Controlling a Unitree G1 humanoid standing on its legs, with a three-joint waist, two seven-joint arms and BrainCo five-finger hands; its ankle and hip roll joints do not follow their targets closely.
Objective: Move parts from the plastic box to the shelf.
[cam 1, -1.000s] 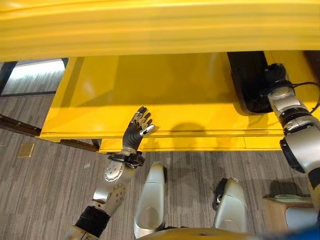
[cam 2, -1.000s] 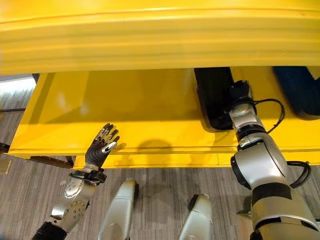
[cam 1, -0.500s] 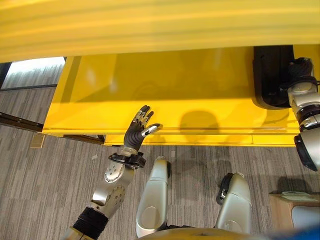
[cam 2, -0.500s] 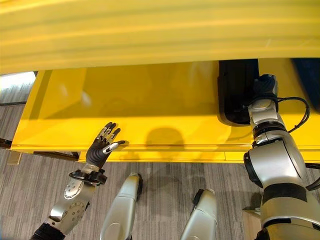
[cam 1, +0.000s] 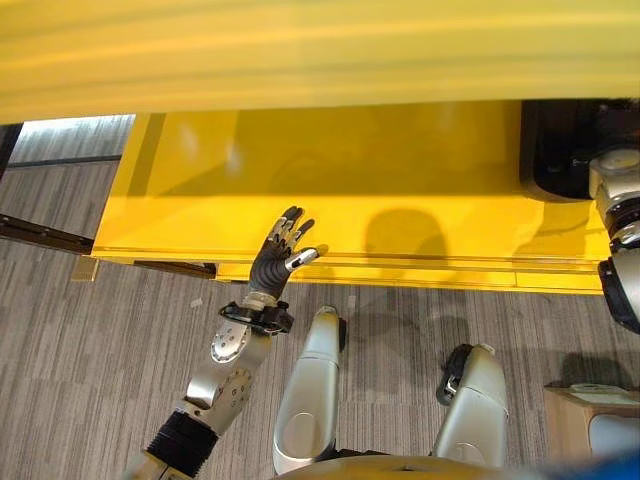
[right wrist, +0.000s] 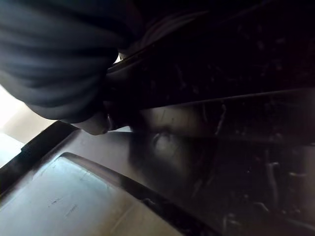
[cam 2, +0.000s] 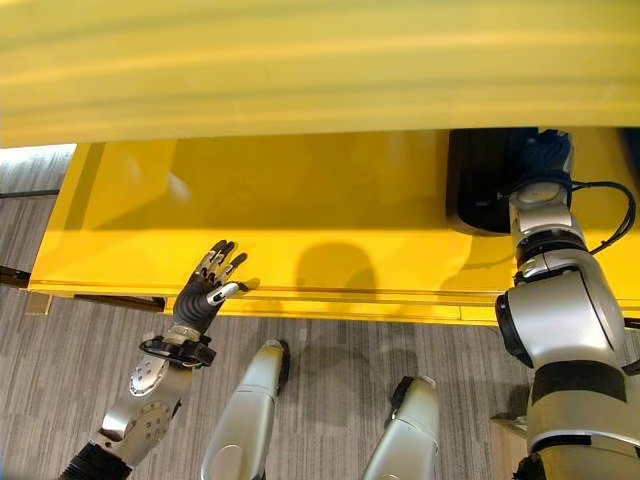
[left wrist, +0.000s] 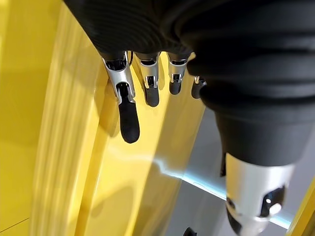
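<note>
A black part (cam 2: 480, 185) lies on the lower board of the yellow shelf (cam 1: 350, 200), at its right end. My right hand (cam 2: 545, 160) reaches in over that part, and its dark cover hides what lies under it. The right wrist view has the hand's cover (right wrist: 54, 59) close against the part's dark scuffed surface (right wrist: 221, 147). My left hand (cam 1: 280, 255) is raised at the shelf's front edge, open and holding nothing. In the left wrist view its straight fingers (left wrist: 125, 105) point along the yellow edge.
An upper yellow shelf board (cam 1: 320, 50) overhangs the lower one. Grey plank floor (cam 1: 90, 340) lies in front of the shelf. A dark rail (cam 1: 40, 235) runs along the floor at the left. The corner of a light brown box (cam 1: 590, 415) stands at the lower right.
The black part now sits further right on the shelf, moved by my right hand. My left hand stays open at the shelf edge. My right hand stays at the black part.
</note>
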